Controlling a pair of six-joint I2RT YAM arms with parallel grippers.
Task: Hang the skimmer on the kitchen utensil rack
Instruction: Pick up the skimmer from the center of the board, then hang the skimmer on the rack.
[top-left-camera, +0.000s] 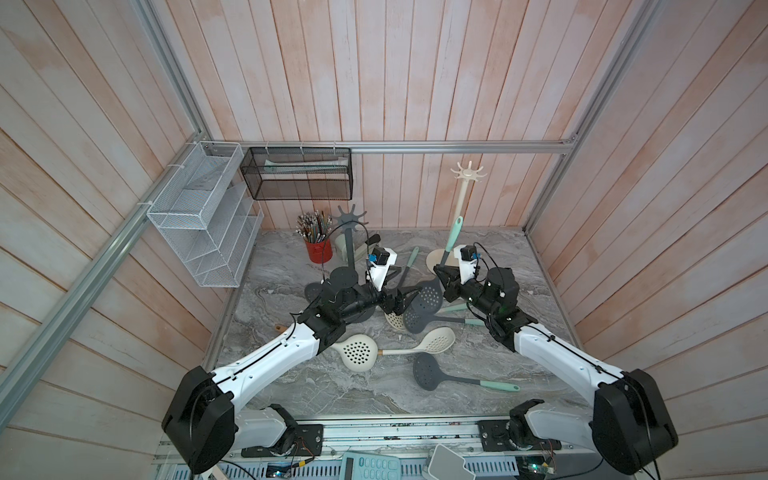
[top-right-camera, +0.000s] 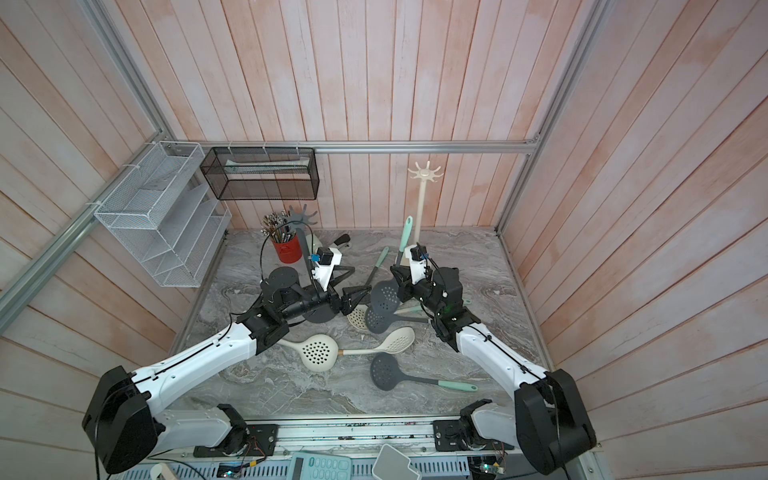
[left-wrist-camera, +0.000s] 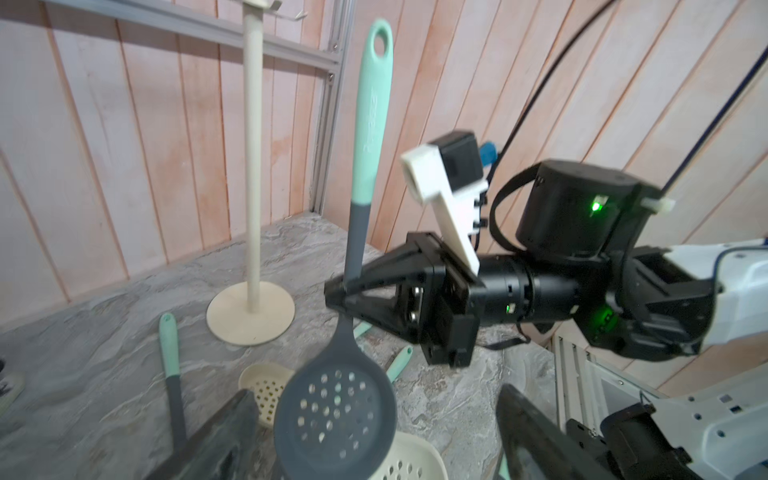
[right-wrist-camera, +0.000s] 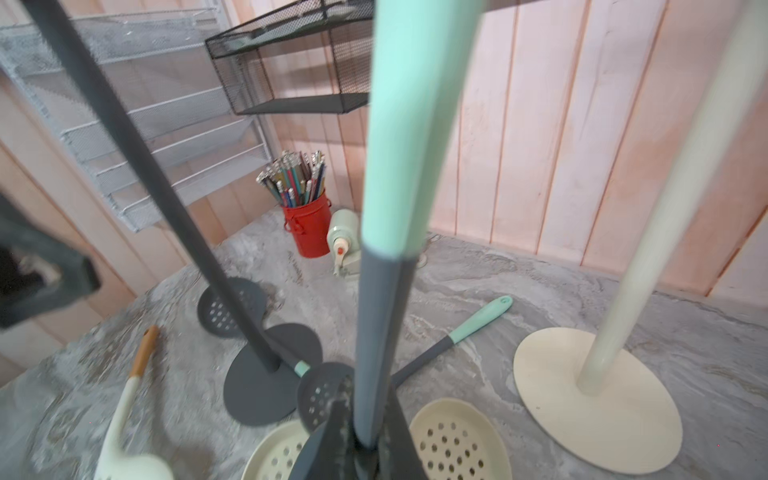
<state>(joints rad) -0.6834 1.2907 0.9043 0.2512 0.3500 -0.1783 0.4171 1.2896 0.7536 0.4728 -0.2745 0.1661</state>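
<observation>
A grey skimmer (left-wrist-camera: 334, 411) with a mint handle (top-left-camera: 455, 232) stands nearly upright over the table's middle, head down. My right gripper (top-left-camera: 440, 272) is shut on its grey shaft (right-wrist-camera: 382, 332), just above the head. In the left wrist view my left gripper (left-wrist-camera: 374, 440) is open, its fingers (left-wrist-camera: 216, 440) wide apart on either side of the head without touching it. The cream utensil rack (top-left-camera: 468, 174) rises right behind the held skimmer, its hooks empty. A grey utensil rack (top-left-camera: 352, 216) stands behind my left arm.
Several more skimmers, grey (top-left-camera: 428, 372) and cream (top-left-camera: 357, 353), lie scattered on the marble table (top-left-camera: 374, 399). A red pencil can (top-left-camera: 320, 249) stands at the back left. A white wire shelf (top-left-camera: 203, 216) and a black mesh basket (top-left-camera: 299, 174) hang on the walls.
</observation>
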